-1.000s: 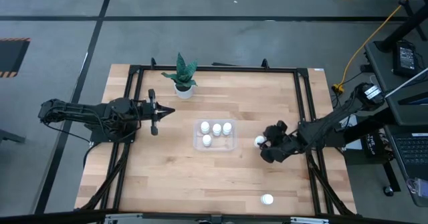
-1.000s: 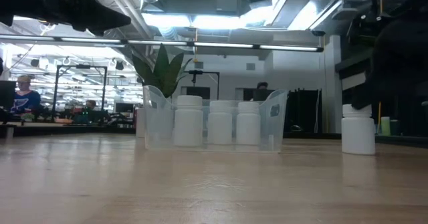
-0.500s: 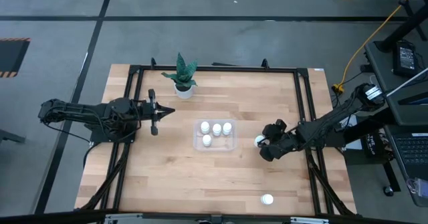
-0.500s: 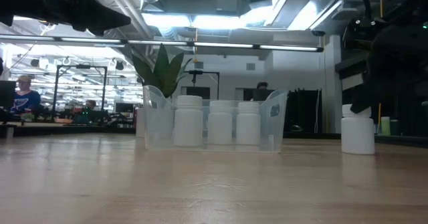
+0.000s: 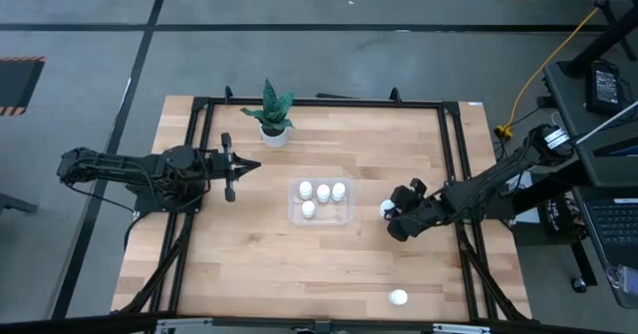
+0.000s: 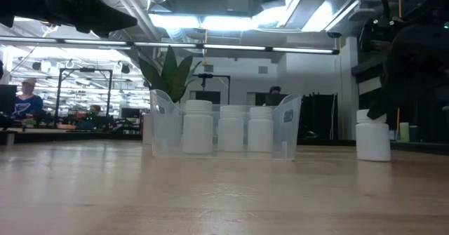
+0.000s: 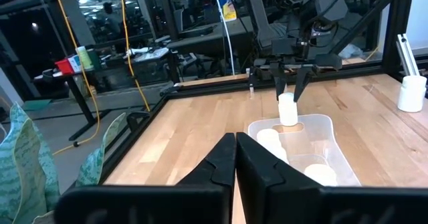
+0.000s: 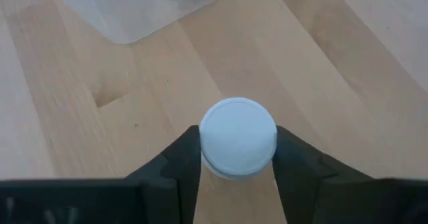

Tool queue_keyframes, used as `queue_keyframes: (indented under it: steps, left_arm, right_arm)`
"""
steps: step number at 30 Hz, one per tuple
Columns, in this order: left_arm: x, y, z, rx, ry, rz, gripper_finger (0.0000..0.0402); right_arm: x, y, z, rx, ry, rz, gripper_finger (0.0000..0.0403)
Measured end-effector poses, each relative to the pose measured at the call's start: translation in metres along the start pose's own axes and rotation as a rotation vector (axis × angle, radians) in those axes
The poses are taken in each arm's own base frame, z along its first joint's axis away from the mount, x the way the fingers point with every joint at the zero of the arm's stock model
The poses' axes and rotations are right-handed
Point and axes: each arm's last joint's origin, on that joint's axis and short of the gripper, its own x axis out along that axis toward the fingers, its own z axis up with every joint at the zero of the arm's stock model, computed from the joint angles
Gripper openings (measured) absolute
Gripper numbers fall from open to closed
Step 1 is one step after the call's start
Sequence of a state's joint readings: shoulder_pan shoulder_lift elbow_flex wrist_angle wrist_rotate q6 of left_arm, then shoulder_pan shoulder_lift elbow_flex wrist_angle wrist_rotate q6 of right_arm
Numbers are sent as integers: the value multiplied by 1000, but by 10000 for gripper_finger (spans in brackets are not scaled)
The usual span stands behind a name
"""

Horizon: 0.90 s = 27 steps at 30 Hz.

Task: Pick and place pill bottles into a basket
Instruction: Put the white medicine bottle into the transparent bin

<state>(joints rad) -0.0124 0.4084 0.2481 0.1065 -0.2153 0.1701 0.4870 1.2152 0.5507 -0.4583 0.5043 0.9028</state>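
The right gripper (image 8: 237,158) is grasping a pill bottle (image 8: 238,138) just beside the basket (image 5: 321,202); the bottle is standing upright, its long axis vertical. The left gripper (image 7: 235,158) is waiting clenched.

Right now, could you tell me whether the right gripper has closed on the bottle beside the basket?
Shut: the right gripper has both fingers against the upright bottle.

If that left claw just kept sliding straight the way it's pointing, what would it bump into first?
Probably the basket. The left gripper, fingers shut, points across the table toward it, with bare wood between. In the high view its line skims the basket's far edge, so it might narrowly pass and meet nothing.
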Motion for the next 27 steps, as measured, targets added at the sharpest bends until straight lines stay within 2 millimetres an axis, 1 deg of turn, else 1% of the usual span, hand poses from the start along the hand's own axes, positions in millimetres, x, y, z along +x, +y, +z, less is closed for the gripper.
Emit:
queue_keyframes:
  steps: [7,17,22,27]
  left_arm:
    - [0,0,0,0,1,0,12]
    - [0,0,0,0,1,0,4]
    - [0,0,0,0,1,0,8]
    - [0,0,0,0,1,0,6]
  right_arm:
    - [0,1,1,13,-10,14,144]
    - [-2,7,7,-31,-50,59,144]
    - [-13,16,22,-92,-81,70,144]
    - [-32,21,42,-157,-109,-10,144]
